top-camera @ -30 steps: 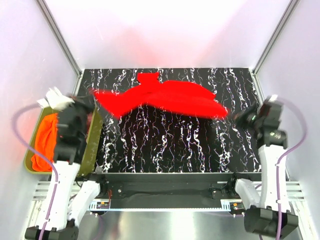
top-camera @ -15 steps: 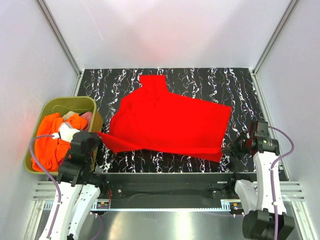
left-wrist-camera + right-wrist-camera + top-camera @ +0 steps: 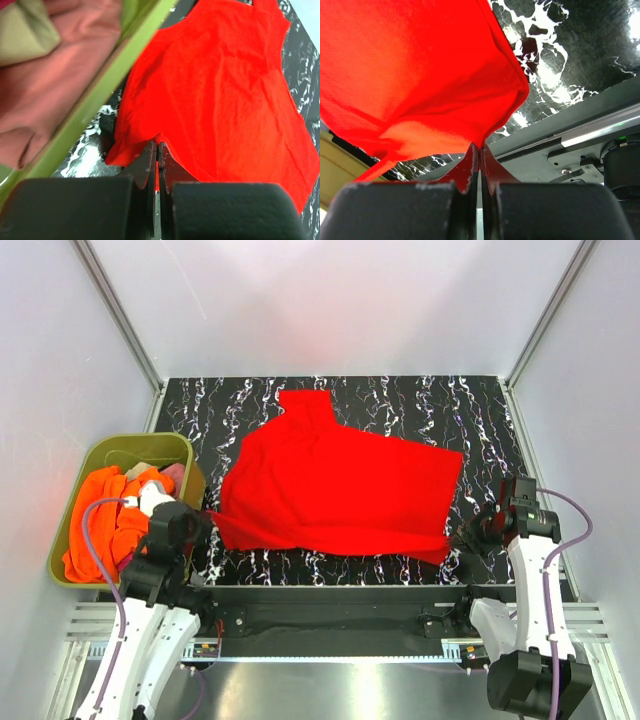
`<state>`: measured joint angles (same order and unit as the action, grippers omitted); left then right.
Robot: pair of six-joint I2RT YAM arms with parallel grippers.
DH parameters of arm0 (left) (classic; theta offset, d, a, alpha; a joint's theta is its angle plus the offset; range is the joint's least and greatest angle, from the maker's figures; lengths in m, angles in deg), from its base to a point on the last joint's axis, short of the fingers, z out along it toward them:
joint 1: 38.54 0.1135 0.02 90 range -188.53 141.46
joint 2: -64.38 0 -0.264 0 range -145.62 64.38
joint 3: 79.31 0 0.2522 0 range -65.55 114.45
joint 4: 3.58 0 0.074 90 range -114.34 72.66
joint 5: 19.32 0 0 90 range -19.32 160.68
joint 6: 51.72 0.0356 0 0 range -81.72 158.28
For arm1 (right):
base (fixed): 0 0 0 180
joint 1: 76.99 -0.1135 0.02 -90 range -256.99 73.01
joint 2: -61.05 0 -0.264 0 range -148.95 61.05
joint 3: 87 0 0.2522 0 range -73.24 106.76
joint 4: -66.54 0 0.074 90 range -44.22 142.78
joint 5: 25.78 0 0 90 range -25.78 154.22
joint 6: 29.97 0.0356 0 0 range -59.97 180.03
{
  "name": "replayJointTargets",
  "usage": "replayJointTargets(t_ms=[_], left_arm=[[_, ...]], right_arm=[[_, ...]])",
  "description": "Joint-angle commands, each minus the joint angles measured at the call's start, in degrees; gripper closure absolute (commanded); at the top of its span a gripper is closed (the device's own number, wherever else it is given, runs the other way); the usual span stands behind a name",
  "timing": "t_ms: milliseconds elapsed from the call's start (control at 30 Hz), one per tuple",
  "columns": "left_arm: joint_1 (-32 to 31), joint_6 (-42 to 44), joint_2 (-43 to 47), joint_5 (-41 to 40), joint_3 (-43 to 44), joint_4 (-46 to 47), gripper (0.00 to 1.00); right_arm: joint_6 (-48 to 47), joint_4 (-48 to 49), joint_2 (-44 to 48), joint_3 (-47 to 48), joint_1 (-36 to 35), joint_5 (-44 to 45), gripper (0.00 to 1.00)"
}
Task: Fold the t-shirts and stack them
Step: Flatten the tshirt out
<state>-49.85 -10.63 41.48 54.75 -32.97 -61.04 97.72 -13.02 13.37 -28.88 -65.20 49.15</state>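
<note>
Cloth covers the middle of the black white-veined tabletop [image 3: 400,400]: the bright red soft cloth t-shirt [image 3: 340,490] lies spread almost flat, its long axis running left to right. The left end effector [image 3: 203,517] is clenched on the near-left corner and the right end effector [image 3: 463,538] pinches the near-right corner, so the shirt stretches away from both towards the far edge. An orange cloth shirt [image 3: 95,520] sits in the olive-green plastic tub [image 3: 110,447] beside the left arm.
</note>
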Motion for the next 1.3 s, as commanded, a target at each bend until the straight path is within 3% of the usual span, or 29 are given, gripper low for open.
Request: replayJointTargets(t_ms=[0,200,433,533,567,633,667,700,733,833,867,933,1033,1133,1233,1267], left_arm=[[-0.29,3.64,-2.49,2.04,5.55,7.57,1.00],[-0.29,10.31,-18.04,0.63,18.62,22.93,1.00],[-0.03,13.57,-43.35,-1.66,40.96,43.48,1.00],[0.59,14.45,-55.91,3.52,55.97,49.67,1.00],[0.76,16.10,-62.90,6.14,61.24,49.85,1.00],[0.85,18.48,-70.14,8.18,79.24,48.81,1.00],[1.03,20.32,-76.79,9.84,85.57,48.63,1.00],[1.64,19.99,-78.69,10.90,92.16,50.63,1.00],[2.51,18.68,-80.01,11.09,93.88,56.21,1.00],[5.68,14.63,-87.30,10.82,110.20,56.10,1.00],[6.99,12.71,-89.41,11.70,114.68,57.31,1.00],[8.14,10.86,-88.99,11.44,115.16,62.31,1.00],[9.90,10.85,-84.44,11.53,114.12,64.44,1.00],[10.26,12.08,-79.70,13.37,108.68,64.72,1.00],[10.87,9.28,-72.68,15.56,94.73,64.61,1.00],[10.87,7.70,-70.64,17.31,85.03,64.97,1.00]], right_arm=[[-0.52,2.16,-0.83,2.31,0.25,1.98,1.00],[1.42,11.30,-16.87,15.12,0.25,2.67,1.00],[-0.95,19.65,-38.40,43.67,0.34,9.88,1.00],[-2.36,21.15,-49.67,62.20,0.34,11.12,1.00],[-2.80,21.76,-52.49,72.78,0.42,11.03,1.00],[-4.29,21.77,-62.15,85.13,0.51,10.07,1.00],[-4.73,21.16,-65.75,99.11,0.86,9.36,1.00],[-4.30,20.98,-69.44,106.39,1.21,8.14,1.00],[-3.51,21.06,-76.35,120.64,1.65,7.17,1.00],[3.16,25.09,-83.62,134.91,4.55,3.65,1.00],[6.22,30.33,-83.11,133.81,5.60,2.08,1.00],[7.13,35.98,-76.27,128.03,6.84,2.41,1.00],[6.17,48.98,-62.74,103.74,7.72,5.04,1.00],[5.38,53.15,-56.04,94.98,8.77,6.37,1.00],[5.37,49.21,-53.22,87.78,9.47,4.27,1.00],[5.64,46.14,-52.52,85.31,9.56,3.22,1.00]])
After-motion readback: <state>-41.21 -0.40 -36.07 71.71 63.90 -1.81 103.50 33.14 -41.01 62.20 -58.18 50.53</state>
